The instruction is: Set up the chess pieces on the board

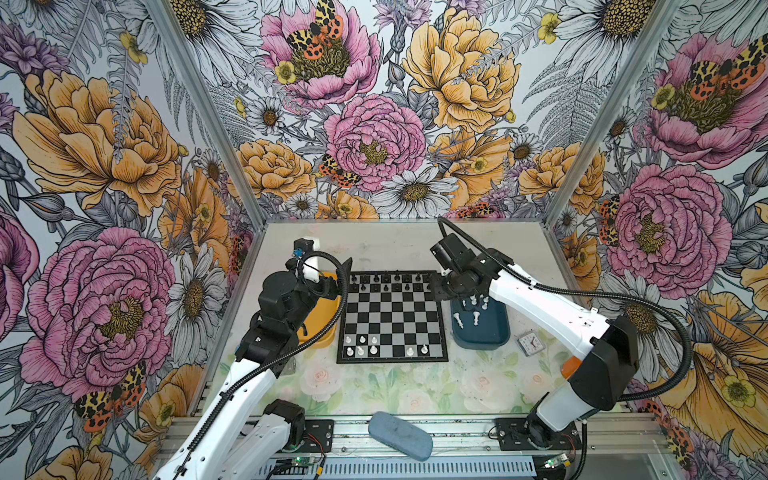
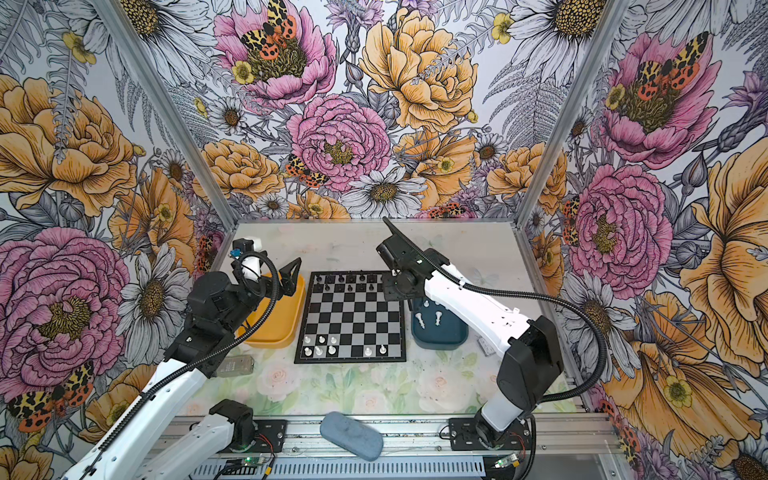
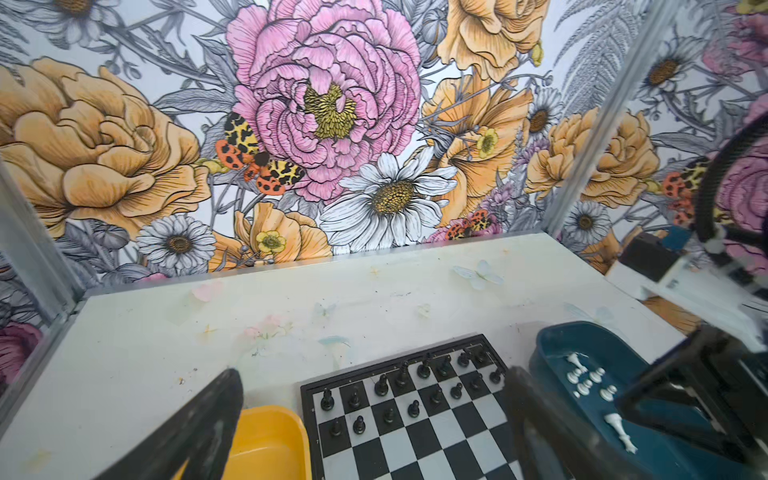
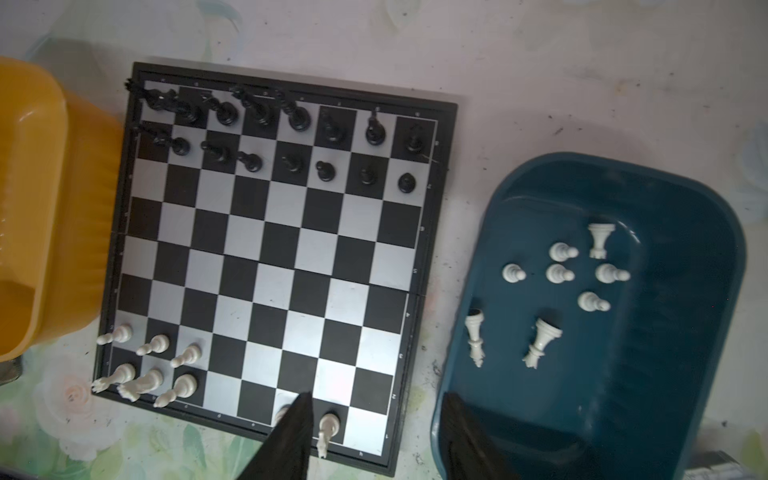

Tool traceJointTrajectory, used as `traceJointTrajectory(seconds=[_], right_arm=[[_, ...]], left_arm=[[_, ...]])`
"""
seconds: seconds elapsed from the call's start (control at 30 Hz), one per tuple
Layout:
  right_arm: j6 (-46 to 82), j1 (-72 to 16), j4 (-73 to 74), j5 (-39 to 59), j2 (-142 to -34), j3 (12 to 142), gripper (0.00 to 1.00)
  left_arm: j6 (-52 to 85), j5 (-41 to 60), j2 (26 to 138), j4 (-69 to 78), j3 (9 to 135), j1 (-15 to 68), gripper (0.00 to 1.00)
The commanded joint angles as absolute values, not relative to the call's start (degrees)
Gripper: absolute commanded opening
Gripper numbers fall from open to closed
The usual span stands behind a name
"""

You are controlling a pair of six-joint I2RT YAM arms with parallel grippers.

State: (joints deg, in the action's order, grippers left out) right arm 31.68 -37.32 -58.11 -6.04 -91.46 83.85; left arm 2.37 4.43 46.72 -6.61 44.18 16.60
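I see the right gripper (image 4: 378, 399) hanging above the worktop (image 1: 374, 245), jaws apart with nothing between them. The board (image 4: 270, 249) lies below it on one side and the blue tray (image 4: 582, 166) below it on the other, so the board's right edge and the tray's rim both show in the gap between its fingers. Eight white pieces (image 4: 158, 343) stand on the board's two near rows. Two are on the right gripper's side, and six are bunched at the near corner on the left gripper's side. Eight more sit in the blue tray: five pawns (image 4: 559, 274) and three taller pieces. I hold the left gripper (image 3: 373, 371) well off the worktop, jaws spread wide and empty, above the far end of the yellow tray (image 3: 270, 436). The board's far left corner is just beside it. The black pieces (image 1: 390, 282) fill the board's two far rows, ahead of and below that gripper. The middle rows of the board are bare squares.
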Motion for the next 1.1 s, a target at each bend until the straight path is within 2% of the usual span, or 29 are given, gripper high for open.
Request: traceJointTrajectory(seconds=[0.0, 0.27, 0.4, 0.47, 0.7, 1.07], right_arm=[[29.88, -34.96, -58.36, -8.71, -90.16, 81.24, 0.53], [26.78, -28.68, -58.27, -9.23, -91.43, 79.24, 0.53], [25.77, -26.3, -56.87, -8.86, -93.43, 78.09, 0.52], [25.41, -25.39, -55.97, -8.62, -94.89, 77.79, 0.47], [24.87, -23.59, -52.29, -6.07, -100.36, 77.61, 0.31], [24.96, -22.59, -49.58, -5.36, -105.98, 77.82, 0.29]], left_arm=[[1.34, 19.81, 47.88, -9.3, 45.02, 11.81, 0.99], [2.37, 46.72, 54.05, -6.64, 45.37, 4.18, 0.99], [3.14, 54.08, 57.36, -4.23, 44.65, 2.24, 0.99], [3.43, 56.56, 57.75, -2.41, 43.59, 1.68, 0.99], [2.22, 55.09, 57.2, -2.69, 42.5, 1.86, 0.99], [-1.47, 48.12, 59.52, -9.0, 44.31, 3.7, 0.99]])
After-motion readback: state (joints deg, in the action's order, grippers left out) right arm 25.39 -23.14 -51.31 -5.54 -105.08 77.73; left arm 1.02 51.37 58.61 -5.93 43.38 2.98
